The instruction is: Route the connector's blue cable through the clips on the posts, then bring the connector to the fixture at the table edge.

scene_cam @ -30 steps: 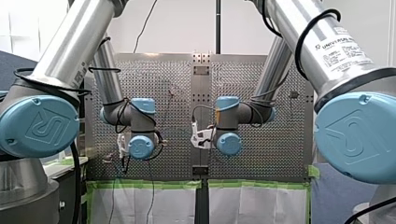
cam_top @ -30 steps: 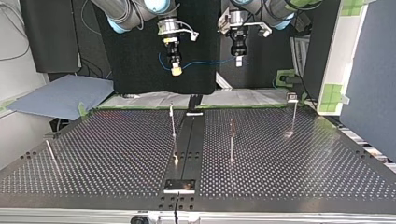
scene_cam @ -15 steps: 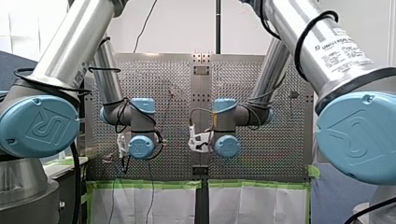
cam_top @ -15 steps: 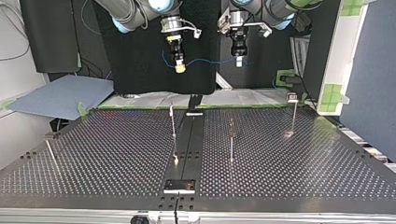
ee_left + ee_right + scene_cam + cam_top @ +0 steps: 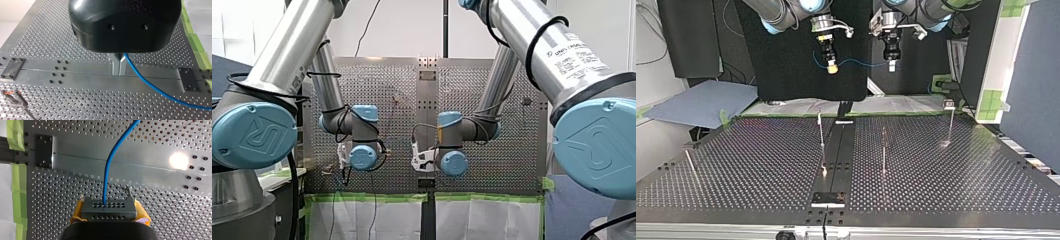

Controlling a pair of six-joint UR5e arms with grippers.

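Right tool (image 5: 832, 66): grasping the connector (image 5: 108, 208) by its two ends between yellow pads (image 5: 78, 213). The cable side faces away from the wrist, so the lead leaves freely.
Left tool (image 5: 119, 65): metal fingers clenched on the blue cable (image 5: 152, 87) some way along from the connector. We judge this second grip gives us a steerable span between the two tools.
Blue cable: in the air, strung between both tools in a shallow sag, touching no post.
Height: both tools hang well above the bench (image 5: 946, 195), higher than the post tops. We take this as room to carry the span over before lowering it.
Posts (image 5: 821, 131): upright and bare on the bench. One clip (image 5: 15, 97) shows below and to the side of the left tool, and it is empty.
Progress: routing is not yet begun, and the connector is well apart from any fixture at the bench edge.
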